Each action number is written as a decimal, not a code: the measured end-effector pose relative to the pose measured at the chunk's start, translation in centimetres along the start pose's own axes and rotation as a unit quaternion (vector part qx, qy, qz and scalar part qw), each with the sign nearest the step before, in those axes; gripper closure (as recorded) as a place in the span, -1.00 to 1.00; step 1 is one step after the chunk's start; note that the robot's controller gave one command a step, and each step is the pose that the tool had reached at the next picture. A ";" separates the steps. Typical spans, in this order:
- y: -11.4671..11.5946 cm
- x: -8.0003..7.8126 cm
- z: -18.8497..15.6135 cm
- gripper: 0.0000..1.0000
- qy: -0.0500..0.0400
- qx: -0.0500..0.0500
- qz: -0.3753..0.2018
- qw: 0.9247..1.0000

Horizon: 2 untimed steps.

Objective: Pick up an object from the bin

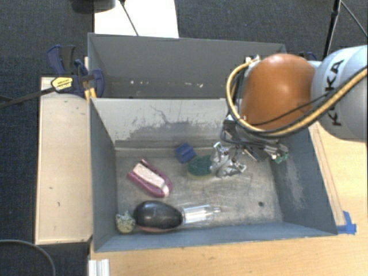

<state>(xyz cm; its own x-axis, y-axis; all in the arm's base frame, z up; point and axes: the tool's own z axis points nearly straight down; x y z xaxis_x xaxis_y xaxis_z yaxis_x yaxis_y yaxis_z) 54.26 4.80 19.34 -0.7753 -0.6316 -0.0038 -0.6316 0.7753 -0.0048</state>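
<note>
Spotted dark teal rounded lump [199, 167] on bin [103, 154] floor near back wall, just beside claw [230, 165], on its view-left. Couldn't tell contact, nor claw state, open or closed. Noted small blue block [184, 152] just past the teal lump, up-left of claw. Found pink-and-purple oblong piece [150, 178] further left and lower, well apart from claw. Logged along front wall, below-left of claw: clear plastic tube [201, 214], black oval thing [158, 215] touching it, small speckled nugget [124, 223] at far end. Saw orange wrist cover [276, 91] with cables directly above claw.
</note>
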 end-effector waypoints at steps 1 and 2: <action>0.3 -0.2 0.0 -1.00 0.000 -0.002 0.000 1.000; -2.2 -1.3 10.5 -1.00 -0.008 0.002 0.071 0.997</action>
<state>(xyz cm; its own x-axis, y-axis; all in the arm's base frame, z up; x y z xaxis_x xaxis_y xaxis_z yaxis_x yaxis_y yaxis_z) 56.73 3.88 8.90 -0.8569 -0.5151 -0.0201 -0.5151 0.8571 -0.0062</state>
